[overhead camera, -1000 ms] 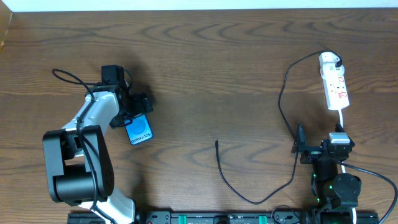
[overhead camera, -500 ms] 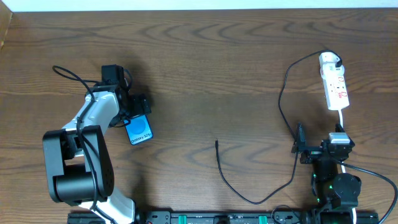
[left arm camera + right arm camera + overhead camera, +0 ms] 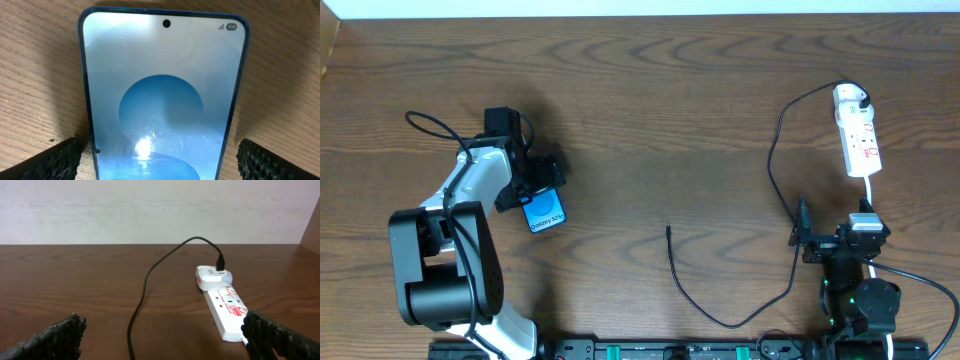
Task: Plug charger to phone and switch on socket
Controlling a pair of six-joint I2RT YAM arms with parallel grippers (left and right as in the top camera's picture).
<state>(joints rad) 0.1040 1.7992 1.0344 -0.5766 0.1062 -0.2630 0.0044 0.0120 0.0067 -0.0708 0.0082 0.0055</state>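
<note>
Phone framed by the spread left gripper; charger plugged into the socket only.

At the left, the left gripper (image 3: 160, 150) is seen with its jaws spread wide, one finger on each side of the phone (image 3: 544, 210), and no pinch on it can be made out. The phone is laid flat on the wooden table (image 3: 650, 120), its blue screen lit and facing up. Near the middle, the small tip of the charger (image 3: 772, 150) is left lying free on the table, well apart from the phone. Its black cable is looped toward the near edge, then carried up close past the right gripper (image 3: 165, 337), whose jaws are likewise spread wide with nothing held. At the far right, the charger's white plug is seated in the far end of the socket (image 3: 860, 140).
</note>
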